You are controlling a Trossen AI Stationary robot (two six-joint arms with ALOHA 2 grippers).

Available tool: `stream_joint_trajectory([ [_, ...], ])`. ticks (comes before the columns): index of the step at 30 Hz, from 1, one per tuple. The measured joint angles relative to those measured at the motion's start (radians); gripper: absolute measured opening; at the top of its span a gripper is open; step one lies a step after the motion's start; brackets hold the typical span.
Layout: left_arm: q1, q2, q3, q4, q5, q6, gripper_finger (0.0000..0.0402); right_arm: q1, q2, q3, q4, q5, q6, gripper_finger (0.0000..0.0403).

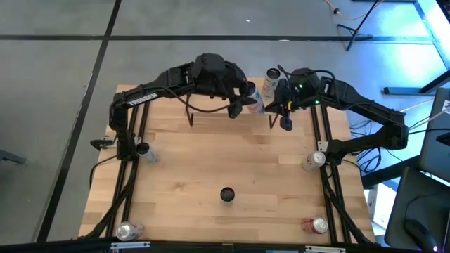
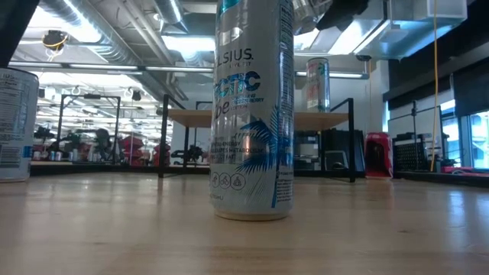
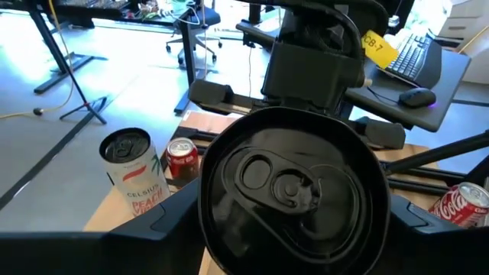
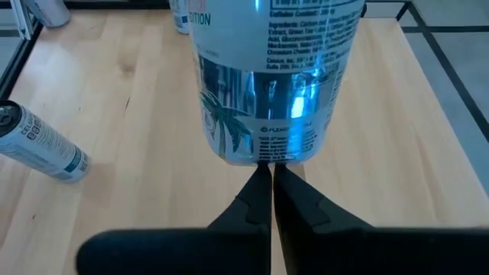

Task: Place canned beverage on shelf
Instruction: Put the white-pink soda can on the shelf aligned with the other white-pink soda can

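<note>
The shelf (image 2: pixel 187 118) stands at the table's far middle, mostly hidden under my arms in the high view, where two legs show. My left gripper (image 1: pixel 242 98) is over it, half open on a silver-blue can with a black top (image 3: pixel 286 191). The can's palm-printed body (image 4: pixel 267 92) fills the right wrist view. My right gripper (image 4: pixel 271 172) is shut, its tips right at the can's lower rim, on the shelf's right side (image 1: pixel 286 123). A peach-labelled can (image 2: pixel 318 84) stands on the shelf's right end. In the low view the held can is hidden. My left gripper pinches the can's upper side walls between its two fingers (image 3: pixel 172 221), just below the black top (image 3: pixel 229 153). The fingers come mostly from the side, pointing slightly down. The can is tilted; whether its bottom rests on anything I cannot tell. My right gripper: whether its shut tips touch the can's lower rim (image 4: pixel 263 159) I cannot tell.
A matching can (image 1: pixel 226 193) stands mid-table, close to the low camera (image 2: pixel 252 107). Cans stand by the left arm's base (image 1: pixel 144 150) and the right arm's base (image 1: pixel 313 160). More cans stand at the near left (image 1: pixel 130 230) and near right (image 1: pixel 316 225) corners.
</note>
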Motion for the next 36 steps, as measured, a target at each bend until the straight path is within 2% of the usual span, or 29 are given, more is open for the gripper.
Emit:
stream_joint_trajectory([
  [8,0.004,0.020,0.000,0.027,0.004,0.002,0.0235,0.000,0.002,0.002,-0.028,0.008,0.003,0.0005],
  [13,0.006,0.052,0.001,0.027,0.000,-0.001,0.0236,0.000,-0.018,0.091,-0.174,0.017,0.003,0.0005],
  [16,0.010,0.076,0.000,0.041,-0.006,-0.002,0.0236,0.000,-0.053,0.144,-0.279,0.067,-0.002,0.0005],
  [19,0.022,0.097,0.000,0.063,-0.006,-0.014,0.0236,0.000,-0.094,0.164,-0.314,0.115,-0.003,0.0005],
  [30,0.081,0.151,0.000,0.234,0.047,-0.059,0.0232,-0.001,-0.206,0.132,-0.318,0.162,0.073,0.0005],
  [36,0.087,0.148,0.001,0.250,0.008,0.008,0.0232,-0.001,-0.204,0.099,-0.317,0.159,0.081,0.0005],
])
